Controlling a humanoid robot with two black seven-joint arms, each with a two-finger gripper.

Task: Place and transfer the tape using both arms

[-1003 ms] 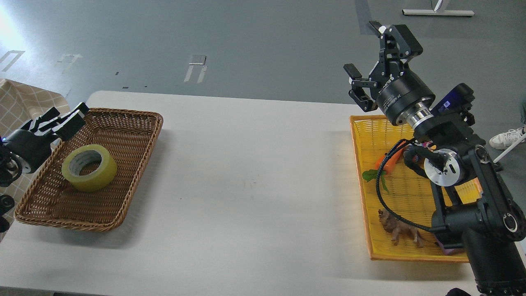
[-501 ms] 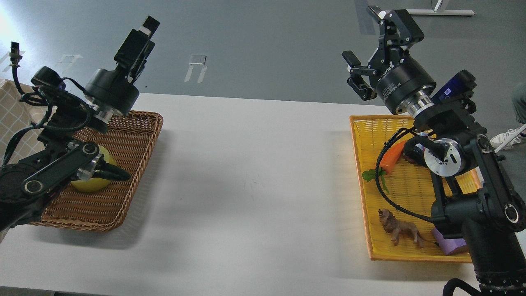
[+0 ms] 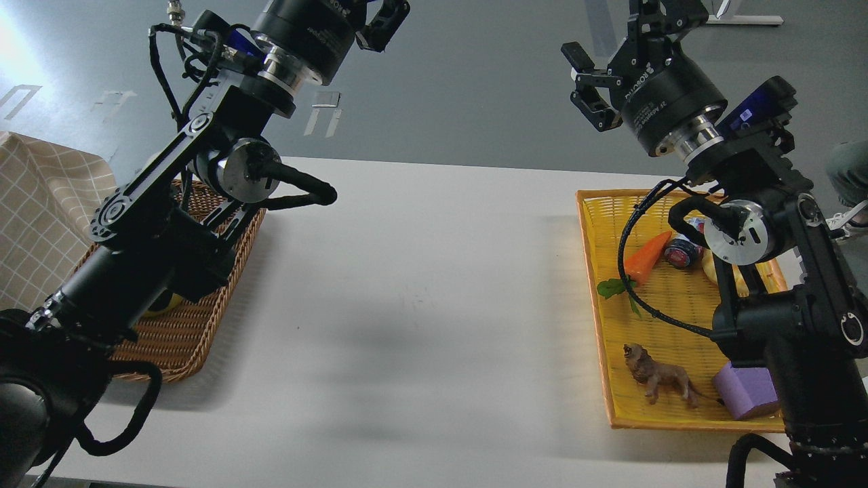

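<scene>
Leftmost, a beige cloth [image 3: 41, 217] with a pale grid pattern hangs at the edge of the white matte tabletop [image 3: 420, 285]. Beside it sits a brown woven wicker basket [image 3: 176, 346], rectangular with a braided rim, mostly covered by the left arm [image 3: 156, 230], whose black jointed links and silver joint disc rise across it. Only a small sliver of the tape [image 3: 161, 306], glossy translucent yellow, shows in the basket under that arm. The left gripper [image 3: 383, 20] reaches the top edge of the view; just one black finger is visible there, so I cannot tell whether it is parted or closed.

To the right of the bare middle of the tabletop lies a flat yellow woven tray [image 3: 600, 298]. In it are an orange toy carrot [image 3: 644, 254] with green leaves, a small round tin [image 3: 680, 251], a brown lion figurine [image 3: 661, 381] and a purple block [image 3: 746, 396]. The right arm [image 3: 780, 285] stands over the tray, a black ribbed cable looping from it. The right gripper [image 3: 614, 61], marked ROBOTIQ, is held high over the grey floor, fingers spread apart and holding nothing.
</scene>
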